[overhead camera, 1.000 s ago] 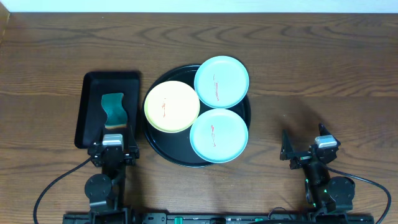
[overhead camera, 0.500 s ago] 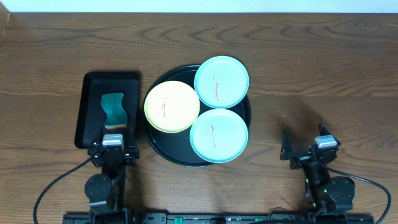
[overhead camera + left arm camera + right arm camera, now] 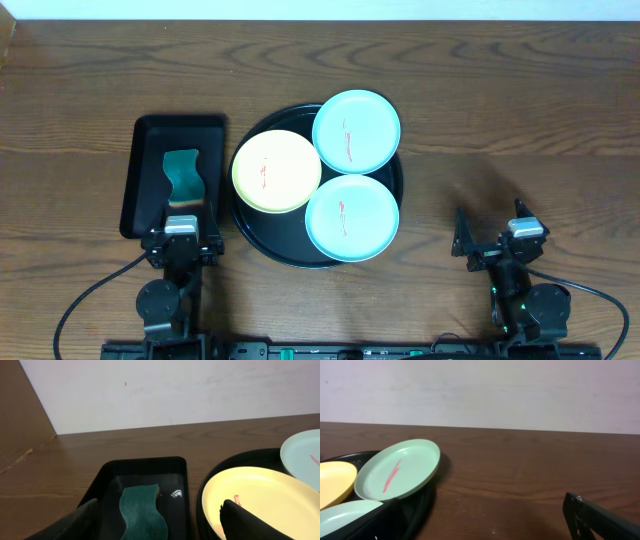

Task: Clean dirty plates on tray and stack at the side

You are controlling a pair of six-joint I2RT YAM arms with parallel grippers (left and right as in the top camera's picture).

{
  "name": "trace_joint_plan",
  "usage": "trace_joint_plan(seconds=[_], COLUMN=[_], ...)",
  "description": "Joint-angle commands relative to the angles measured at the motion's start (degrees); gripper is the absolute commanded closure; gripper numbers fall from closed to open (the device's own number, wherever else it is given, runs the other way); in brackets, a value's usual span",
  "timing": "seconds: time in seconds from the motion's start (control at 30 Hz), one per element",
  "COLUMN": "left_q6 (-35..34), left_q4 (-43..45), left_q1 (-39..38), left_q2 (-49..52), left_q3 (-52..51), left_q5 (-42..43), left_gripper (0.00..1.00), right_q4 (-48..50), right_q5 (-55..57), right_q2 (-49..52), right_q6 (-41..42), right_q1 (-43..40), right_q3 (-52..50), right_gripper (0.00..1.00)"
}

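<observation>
The round black tray holds three plates, each with a thin red smear. The pale yellow plate lies at its left, one light blue plate at the back right over the rim, the other light blue plate at the front. My left gripper is open and empty near the front table edge, at the rectangular tray's near end. My right gripper is open and empty to the right of the round tray. The left wrist view shows the yellow plate; the right wrist view shows the back blue plate.
A smaller rectangular black tray left of the round tray holds a teal sponge, also in the left wrist view. Bare wood-grain table lies to the right and behind. A pale wall stands at the back.
</observation>
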Motion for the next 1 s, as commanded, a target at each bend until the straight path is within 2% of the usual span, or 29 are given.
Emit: trace_joint_plan(seconds=[0.0, 0.17, 0.33, 0.47, 0.67, 0.8, 0.97], left_q6=[1.0, 0.9, 0.9, -2.0, -2.1, -2.1, -2.0], left_q4=[-2.3, -1.7, 0.3, -0.2, -7.7, -15.5, -27.6], left_q1=[-0.1, -0.1, -0.1, -0.1, -0.1, -0.1, -0.1], left_q2=[-0.3, -0.3, -0.3, 1.7, 12.8, 25.2, 39.6], left_q3=[-0.7, -0.7, 0.0, 3.4, 17.2, 31.1, 47.0], left_q5=[0.2, 0.4, 6.2, 7.6, 10.8, 14.7, 15.3], left_gripper=[0.24, 0.24, 0.24, 0.24, 0.24, 0.24, 0.24], right_q4=[-0.3, -0.2, 3.0, 6.4, 6.4, 6.3, 2.1], right_q5=[2.0, 2.3, -3.1, -4.1, -4.6, -6.4, -10.5], right_q2=[-0.3, -0.3, -0.3, -0.2, 3.4, 11.2, 23.3], right_q6=[-1.1, -1.1, -0.6, -0.4, -0.4, -0.5, -0.5], right_q1=[-0.1, -0.1, -0.1, -0.1, -0.1, -0.1, -0.1], right_q3=[-0.1, -0.1, -0.1, 1.4, 9.6, 18.3, 29.2], right_gripper=[0.01, 0.01, 0.01, 0.01, 0.01, 0.01, 0.01])
